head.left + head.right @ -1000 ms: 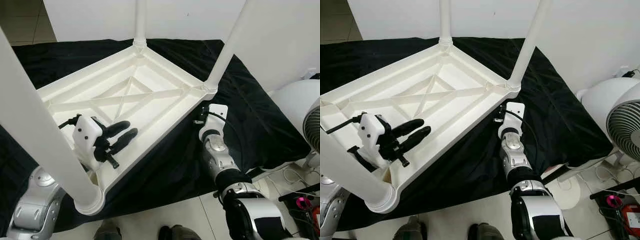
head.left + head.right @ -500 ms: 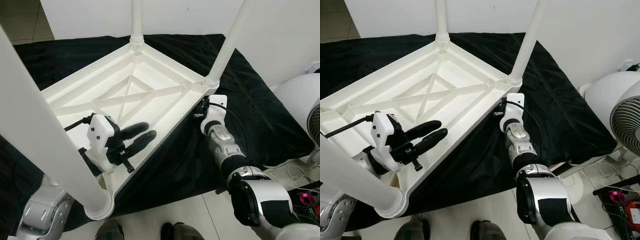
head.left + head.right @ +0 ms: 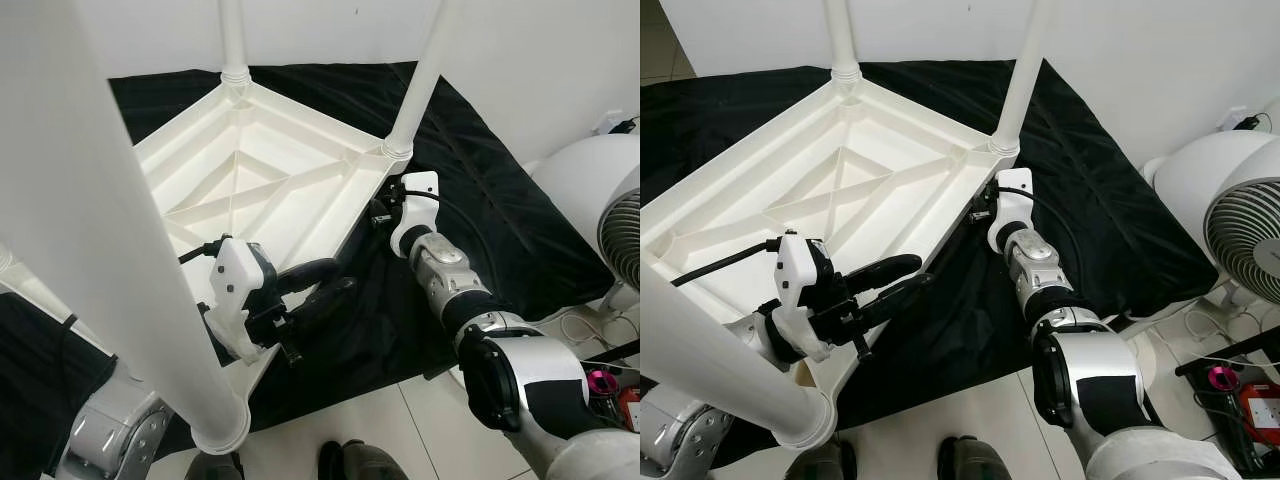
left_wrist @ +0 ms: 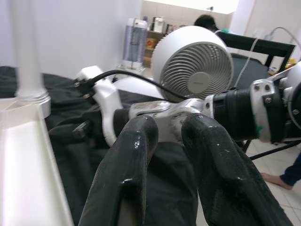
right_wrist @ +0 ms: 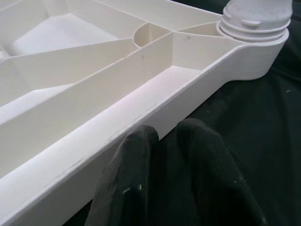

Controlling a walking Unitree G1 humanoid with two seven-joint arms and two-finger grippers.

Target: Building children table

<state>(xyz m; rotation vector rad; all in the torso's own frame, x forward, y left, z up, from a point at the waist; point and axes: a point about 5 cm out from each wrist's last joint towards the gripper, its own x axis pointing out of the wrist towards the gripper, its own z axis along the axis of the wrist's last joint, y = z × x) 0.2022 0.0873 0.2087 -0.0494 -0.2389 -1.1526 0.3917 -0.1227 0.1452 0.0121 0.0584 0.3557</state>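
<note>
The white plastic children's table [image 3: 855, 175] lies upside down on a black cloth sheet [image 3: 1080, 170] spread over a table top, its ribbed underside facing up and round white legs standing from the corners: a far leg [image 3: 837, 40], a right-corner leg [image 3: 1015, 80] and a near leg [image 3: 720, 365] all appear seated in their sockets.

Left gripper [image 3: 902, 277]: jaws slightly parted, holding nothing, fingers pointing across the near edge of the table frame towards the right arm. The frame rim lies just beneath and beside them.

Right gripper [image 5: 169, 141]: fingers low against the cloth, tips just beside the outer wall of the frame, a little short of the right-corner leg socket. The jaws stand nearly together with nothing visibly between them.

A white round floor fan [image 3: 1230, 230] stands well off beyond the right arm.

Assessment of risk: a push from the right jaws on the outer wall may slide the light table over the slick cloth rather than lift it. The left arm passes close to the near leg; a sweep could knock that leg or loosen it from its socket. Cloth could also bunch under the right fingers.
</note>
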